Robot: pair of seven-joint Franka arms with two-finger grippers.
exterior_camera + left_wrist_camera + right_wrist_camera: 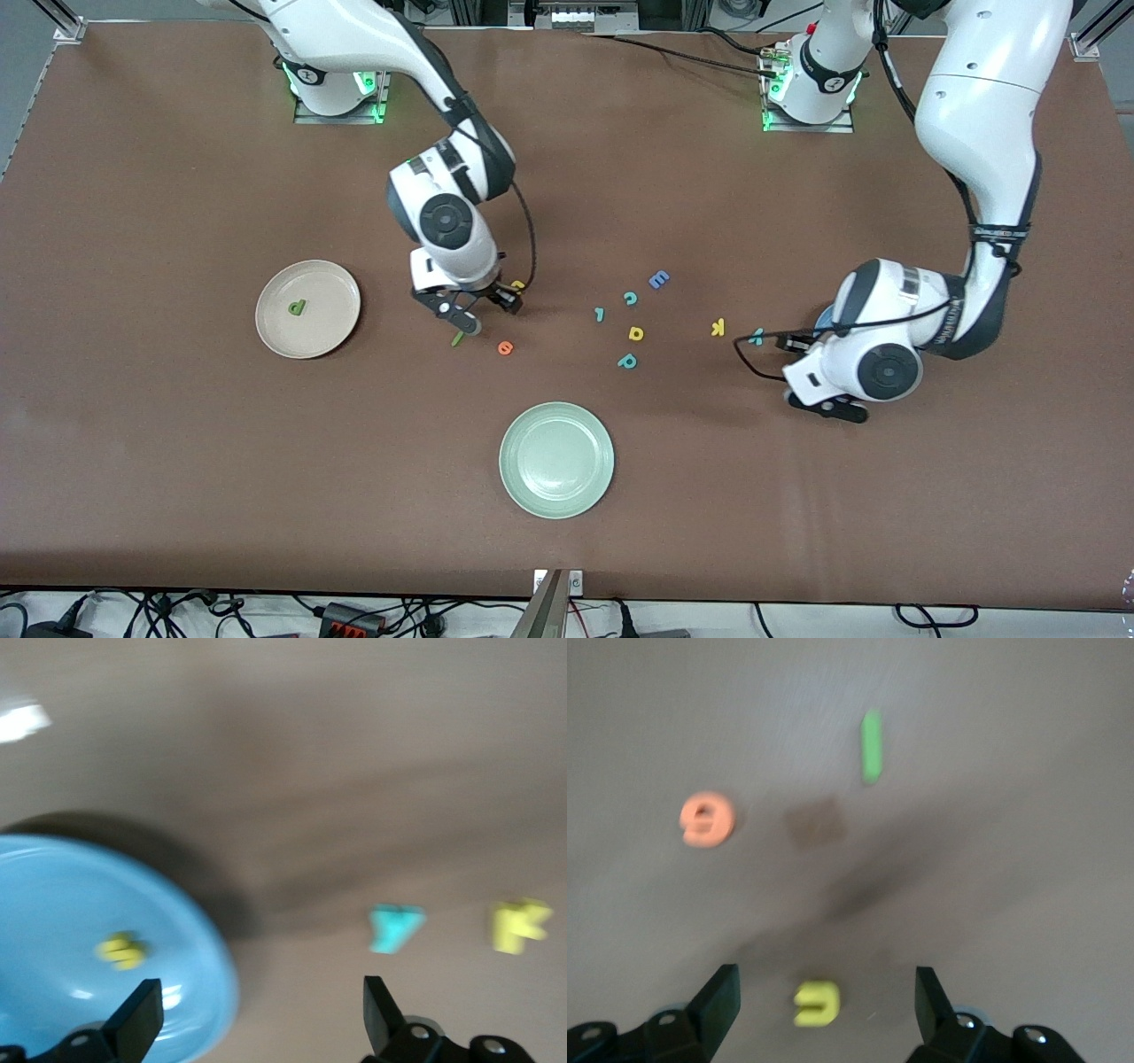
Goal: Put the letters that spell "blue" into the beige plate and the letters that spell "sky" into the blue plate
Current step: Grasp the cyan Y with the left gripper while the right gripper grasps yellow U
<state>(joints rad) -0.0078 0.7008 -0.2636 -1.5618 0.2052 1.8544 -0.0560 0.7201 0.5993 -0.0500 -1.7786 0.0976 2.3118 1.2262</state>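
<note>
The e (505, 347), l (457, 338) and, farther off, u (518, 285) were seen on the table under the right gripper (826, 979), spread wide and empty, as was the left gripper (257, 1001) over the blue plate (53, 904); these light, stiff letters were judged best pinched across their edges.

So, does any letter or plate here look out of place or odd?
Nothing looks spilled or damaged. The beige plate holds only the green d, and the blue plate holds one yellow letter. The other letters lie loose on the table, among them the green l and orange e.
</note>
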